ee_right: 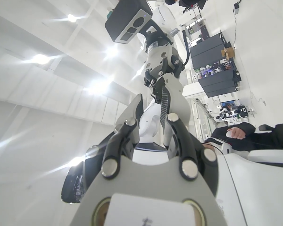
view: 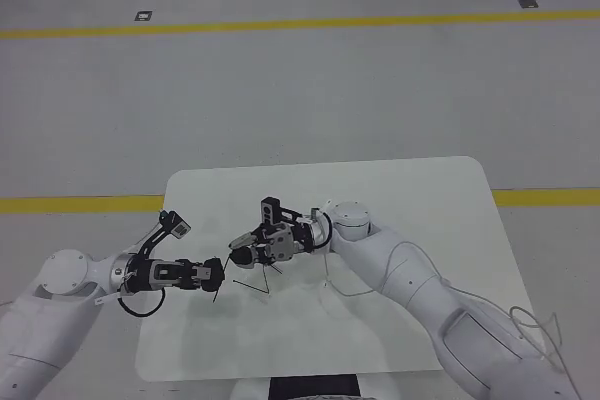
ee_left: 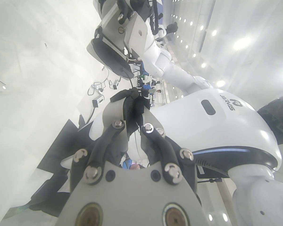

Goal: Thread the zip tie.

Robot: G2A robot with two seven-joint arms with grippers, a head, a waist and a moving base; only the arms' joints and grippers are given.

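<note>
A thin black zip tie [view: 252, 288] hangs in a bent loop just over the middle of the white table [view: 430, 200]. My left gripper [view: 218, 271] comes in from the left and my right gripper [view: 242, 256] from the right, tips almost meeting. In the left wrist view my left gripper [ee_left: 132, 95] is shut on the zip tie's black end [ee_left: 131, 92]. A thin strand [ee_left: 131, 82] runs from there into my right gripper [ee_left: 129, 74], which is closing on it. In the right wrist view my right gripper [ee_right: 148, 93] has its fingertips a little apart; the tie is hidden there.
The table's front edge [view: 280, 377] lies nearer to me than the grippers. Its rounded back edge runs near a yellow floor line [view: 70, 204]. A thin loose cable [view: 345, 291] lies on the table beside the right arm.
</note>
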